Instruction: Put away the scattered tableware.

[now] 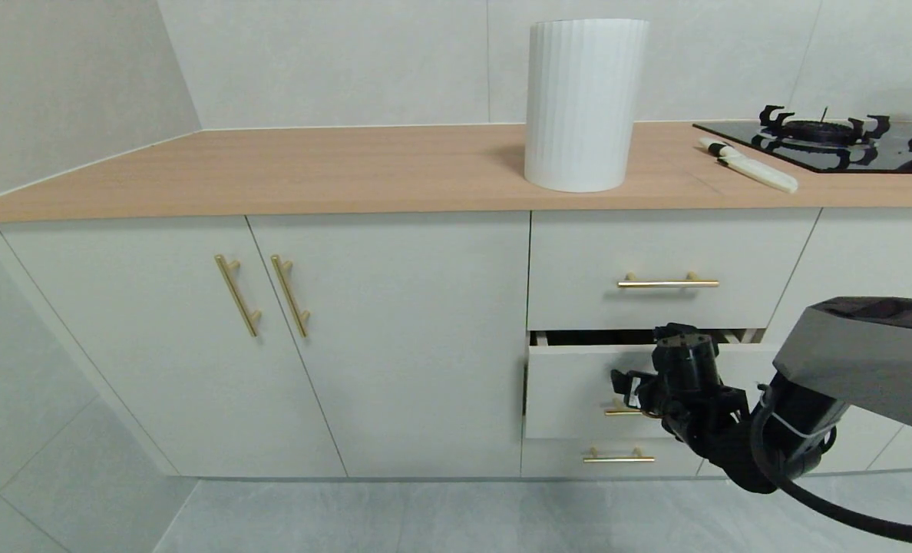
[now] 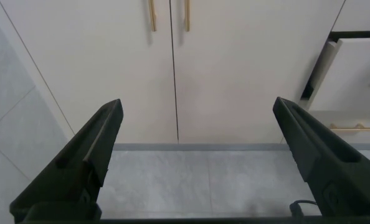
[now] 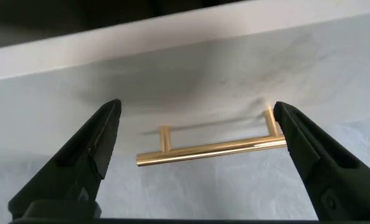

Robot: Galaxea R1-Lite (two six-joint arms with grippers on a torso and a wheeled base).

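One drawer ajar, one knife lying out on the desk

Both end effectors are open. The right end effector [image 3: 196,115], fingers spread wide, faces the gold handle [image 3: 213,149] of the middle drawer [image 1: 571,392], which stands slightly out. The bar lies level just ahead of it, its long axis running across the gap from finger to finger. The left end effector [image 2: 197,109], likewise spread and holding nothing, hangs low before the cupboard doors [image 2: 235,62], well apart from the drawer, so the right arm is nearer. Up on the desk [image 1: 310,169], a pale cream knife [image 1: 748,163] with a dark band at its handle lies flat and slantwise just beside the hob [image 1: 832,142], near a white ribbed canister [image 1: 585,104].
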